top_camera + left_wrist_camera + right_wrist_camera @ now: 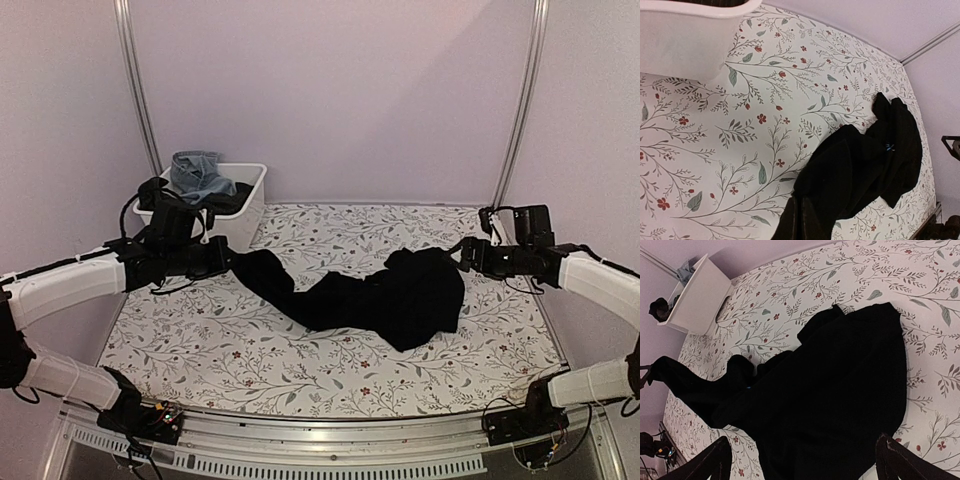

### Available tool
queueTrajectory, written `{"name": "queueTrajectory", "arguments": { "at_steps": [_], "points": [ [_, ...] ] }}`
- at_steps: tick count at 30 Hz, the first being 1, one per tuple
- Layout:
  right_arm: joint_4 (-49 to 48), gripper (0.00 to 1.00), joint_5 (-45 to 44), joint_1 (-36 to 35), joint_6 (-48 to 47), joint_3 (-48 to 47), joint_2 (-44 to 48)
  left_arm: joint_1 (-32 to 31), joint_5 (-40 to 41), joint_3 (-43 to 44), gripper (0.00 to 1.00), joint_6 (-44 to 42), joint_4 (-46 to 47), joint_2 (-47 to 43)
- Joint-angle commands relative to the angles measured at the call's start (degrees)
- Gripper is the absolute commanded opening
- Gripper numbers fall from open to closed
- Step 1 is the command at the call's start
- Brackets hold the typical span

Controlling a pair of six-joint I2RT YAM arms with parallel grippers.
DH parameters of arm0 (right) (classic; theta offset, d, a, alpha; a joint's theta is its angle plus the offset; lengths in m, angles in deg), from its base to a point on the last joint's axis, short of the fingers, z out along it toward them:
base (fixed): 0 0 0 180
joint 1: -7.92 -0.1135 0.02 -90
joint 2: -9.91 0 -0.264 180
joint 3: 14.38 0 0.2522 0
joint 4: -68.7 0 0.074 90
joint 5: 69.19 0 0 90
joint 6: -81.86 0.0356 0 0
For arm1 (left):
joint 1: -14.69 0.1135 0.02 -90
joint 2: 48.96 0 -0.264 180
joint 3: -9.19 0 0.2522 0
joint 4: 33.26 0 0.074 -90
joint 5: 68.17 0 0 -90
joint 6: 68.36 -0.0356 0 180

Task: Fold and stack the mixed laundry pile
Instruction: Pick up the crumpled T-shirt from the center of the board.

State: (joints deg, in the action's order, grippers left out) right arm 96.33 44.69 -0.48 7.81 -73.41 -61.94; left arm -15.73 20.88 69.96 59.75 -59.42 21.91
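A large black cloth (385,295) lies stretched across the flowered table (250,350), bunched wider toward the right. My left gripper (228,260) is shut on its narrow left end. In the left wrist view the closed fingers (796,220) pinch that end, and the cloth (865,160) runs away from them. My right gripper (466,254) stands wide open at the cloth's right edge. In the right wrist view its fingers (712,462) straddle the cloth (830,390) without gripping it. Light blue jeans (198,174) and dark clothes (232,200) sit in the bin.
A white plastic bin (246,218) stands at the back left, just behind my left arm; it also shows as the bin (685,40) in the left wrist view and the bin (697,297) in the right wrist view. Metal posts (138,90) frame the back walls.
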Motion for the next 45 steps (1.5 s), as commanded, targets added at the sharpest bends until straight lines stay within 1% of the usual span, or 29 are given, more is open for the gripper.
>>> {"name": "queueTrajectory", "arguments": {
  "at_steps": [1,3,5,9,14,16,19,23,24,26,27,28,30,32,33,36,37,39,41,45],
  "points": [
    [1.2,0.99,1.8,-2.9,5.1,10.3,9.6,1.1,0.8,1.1,0.00,0.1,-0.4,0.6],
    [-0.8,0.97,1.5,-5.7,8.2,15.0,12.8,1.3,0.8,1.4,0.00,-0.1,-0.5,1.1],
    [-2.4,0.97,-0.2,-10.2,10.7,18.2,13.8,1.4,0.8,1.7,0.00,-0.2,-0.4,1.6],
    [-5.0,0.96,-2.1,-15.1,14.2,21.4,10.6,1.4,0.8,2.2,0.00,-0.1,-0.2,2.3],
    [-9.8,0.97,-5.7,-15.7,15.7,23.0,5.9,1.5,0.8,2.5,0.00,-0.2,0.0,2.8],
    [-12.1,0.97,-4.9,-15.7,15.3,22.7,2.7,1.6,0.8,2.7,0.00,-0.1,0.2,3.1],
    [-17.1,0.94,-2.2,-16.7,16.4,23.0,-3.2,1.6,0.6,3.3,0.00,-0.2,0.3,3.5],
    [-19.0,0.91,-4.1,-19.3,18.0,23.3,-6.8,1.7,0.5,3.6,0.00,-0.1,0.6,3.7],
    [-19.5,0.89,-4.2,-19.5,18.3,23.4,-7.5,1.7,0.4,3.7,0.00,-0.2,0.9,3.8],
    [-20.8,0.81,-4.3,-19.6,18.9,23.4,-8.1,1.8,0.1,3.7,0.00,0.0,1.3,4.1],
    [-20.8,0.73,-4.2,-19.5,19.0,23.0,-8.4,1.8,0.0,3.7,0.00,0.0,1.5,4.2],
    [-20.5,0.62,-4.1,-19.5,18.9,22.2,-8.4,1.8,-0.1,3.9,0.00,0.0,1.6,4.4],
    [-18.9,0.33,-4.2,-19.6,18.3,20.7,-7.5,1.8,-0.2,4.1,0.00,-0.1,1.3,4.4],
    [-15.5,0.03,-5.1,-19.6,17.8,18.6,-3.0,1.8,0.0,4.5,0.00,-0.5,1.0,3.8],
    [-13.1,0.00,-5.9,-19.5,17.2,17.0,-0.9,1.8,0.0,4.9,0.00,-0.8,0.8,3.3],
    [-5.3,0.00,-9.8,-19.5,14.6,11.3,9.2,1.8,-0.4,5.8,0.00,-2.2,0.6,0.8],
    [-2.1,0.00,-11.8,-19.4,13.7,8.0,13.3,1.8,-0.6,6.4,0.00,-3.1,0.6,-0.1],
    [2.1,0.00,-14.8,-19.2,11.5,2.3,17.8,1.8,-0.6,8.1,0.00,-5.1,0.1,-2.1],
    [5.7,0.00,-17.5,-19.0,8.1,-3.8,20.8,1.8,-0.2,10.3,0.00,-7.2,-0.6,-4.0],
    [9.6,0.00,-20.4,-18.8,3.0,-14.0,22.1,1.5,-1.8,16.1,0.00,-11.1,-1.0,-7.0]
  ]
}}
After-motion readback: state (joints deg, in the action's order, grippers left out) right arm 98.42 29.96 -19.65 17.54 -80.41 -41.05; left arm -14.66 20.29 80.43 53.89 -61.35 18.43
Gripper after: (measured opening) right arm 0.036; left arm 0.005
